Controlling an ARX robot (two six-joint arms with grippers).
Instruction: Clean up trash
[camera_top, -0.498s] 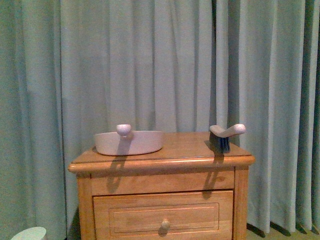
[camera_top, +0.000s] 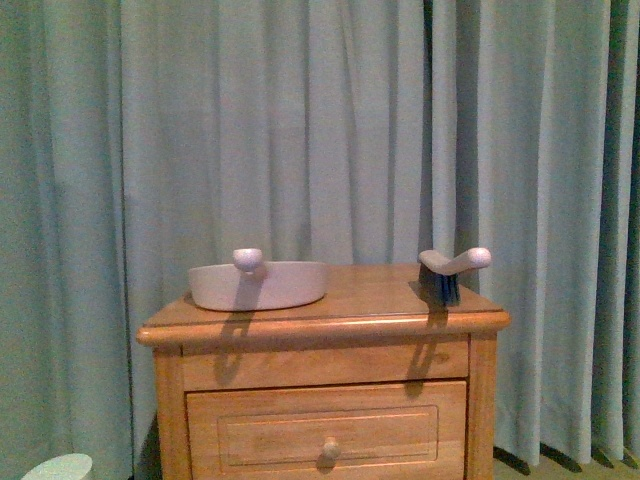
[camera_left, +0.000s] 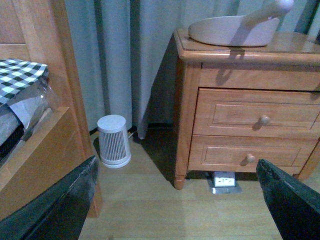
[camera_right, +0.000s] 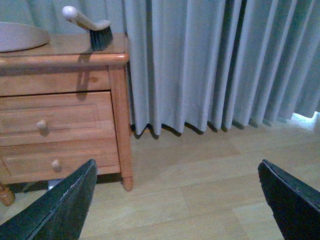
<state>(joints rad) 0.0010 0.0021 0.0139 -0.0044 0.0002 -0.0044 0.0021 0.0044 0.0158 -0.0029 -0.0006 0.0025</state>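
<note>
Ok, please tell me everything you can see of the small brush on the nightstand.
The brush is a small hand brush with a pale, plastic-looking handle, curved and round-ended, and dark bristles. It stands on its bristles near the right front corner of the wooden nightstand top; in the front view its handle slants rightward. Only that top touches it; the pale dustpan lies apart, leftward.

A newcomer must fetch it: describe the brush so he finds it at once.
Find the wooden nightstand standing before the pale curtain. On its top, at the right end, stands the brush. Unlike the broad pale dustpan at the left end, it has dark bristles under a curved pale handle.
</note>
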